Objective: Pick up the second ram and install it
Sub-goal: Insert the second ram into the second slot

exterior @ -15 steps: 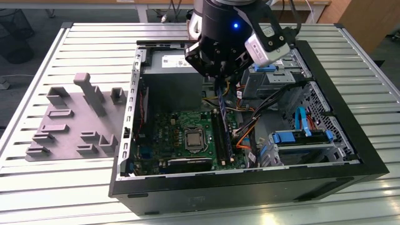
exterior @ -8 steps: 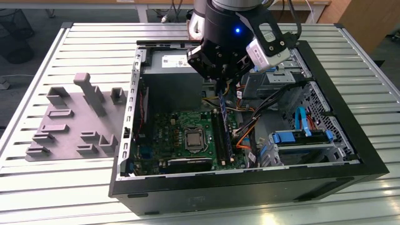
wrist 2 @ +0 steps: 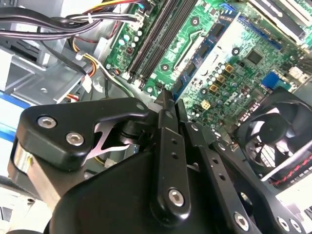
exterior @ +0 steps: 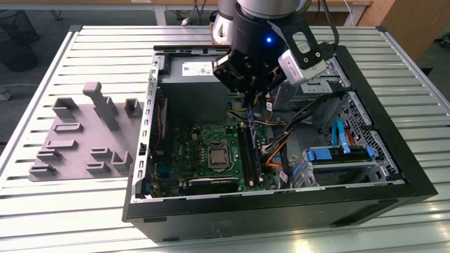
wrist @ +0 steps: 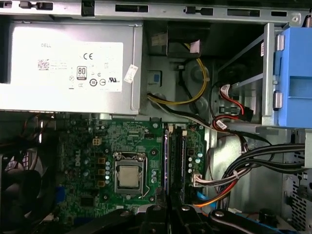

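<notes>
The gripper is seen poised over the open computer case, its fingers drawn narrowly together. A thin stick, taken to be the second ram, is held between them edge-on; only a slim bluish edge can be made out below the fingertips in the exterior view. In both wrist views the black fingers are shown pressed close, with barely a gap between them.

The ram is held upright above the long black memory slots and in line with them; whether it touches a slot cannot be told. The slots are set on the green motherboard, just beside the square processor socket, whose metal frame is shut over a bare chip.

Behind the motherboard the grey power supply is mounted against the case wall. Bundled cables are routed past the slots towards the drive bay, where bright blue clips are fitted. A round black fan is seen at the board's edge in the second wrist view.

The case is laid on its side on a slatted metal table. On the exterior view's left a grey fixture tray is placed just beside the case.
</notes>
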`<state>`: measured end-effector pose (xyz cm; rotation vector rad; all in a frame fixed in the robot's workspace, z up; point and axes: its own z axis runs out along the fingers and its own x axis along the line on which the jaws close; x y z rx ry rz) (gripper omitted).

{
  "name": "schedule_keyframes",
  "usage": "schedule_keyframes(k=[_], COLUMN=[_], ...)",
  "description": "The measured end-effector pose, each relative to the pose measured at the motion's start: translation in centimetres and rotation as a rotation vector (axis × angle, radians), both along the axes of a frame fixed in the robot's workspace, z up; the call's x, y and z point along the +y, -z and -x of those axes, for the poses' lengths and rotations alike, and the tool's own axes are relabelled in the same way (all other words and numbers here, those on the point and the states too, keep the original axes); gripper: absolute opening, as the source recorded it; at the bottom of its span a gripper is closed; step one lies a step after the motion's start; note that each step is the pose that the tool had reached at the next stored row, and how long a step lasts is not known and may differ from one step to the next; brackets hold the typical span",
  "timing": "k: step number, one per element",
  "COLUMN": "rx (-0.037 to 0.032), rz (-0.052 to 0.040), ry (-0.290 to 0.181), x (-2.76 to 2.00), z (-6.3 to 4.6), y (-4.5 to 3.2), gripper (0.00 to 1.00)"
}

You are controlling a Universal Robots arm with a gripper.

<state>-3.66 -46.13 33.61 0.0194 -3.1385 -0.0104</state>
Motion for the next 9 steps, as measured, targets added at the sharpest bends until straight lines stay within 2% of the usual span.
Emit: schedule_keyframes(k=[9], rx=[0.0041], rz=[0.0001], ry=[0.010], x=[-0.02], z=[-0.1], y=[1.52], gripper=[0.14])
